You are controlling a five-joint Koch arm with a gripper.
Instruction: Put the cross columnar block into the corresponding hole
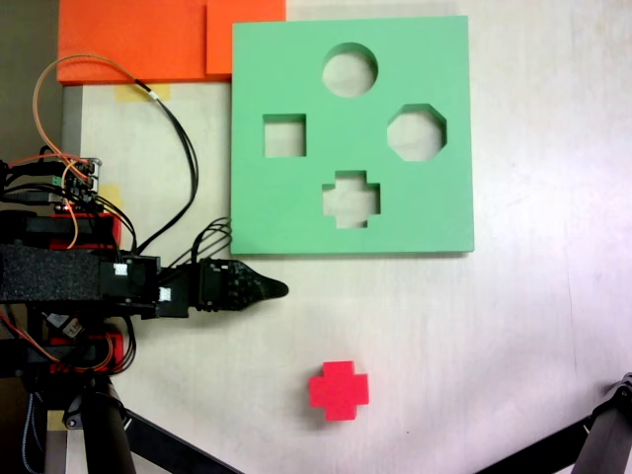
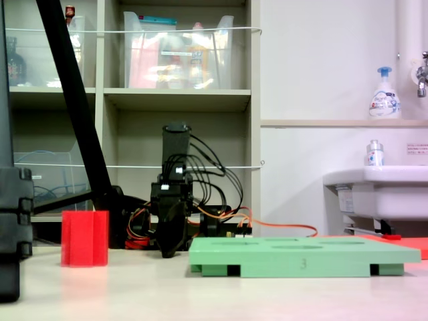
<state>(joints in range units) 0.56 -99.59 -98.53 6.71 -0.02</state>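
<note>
End effector (image 1: 276, 289) lies low over the pale tabletop (image 1: 513, 336), its dark tip pointing right in this top-down fixed view; whether the jaws are parted cannot be told, and nothing is seen in them. Red cross columnar block (image 1: 339, 390) sits on the tabletop below and right of the tip, apart from it. Green foam board (image 1: 286, 197) lies above and right of the tip, its plus-shaped corresponding hole (image 1: 352, 199) empty, nearest of four cutouts.
</note>
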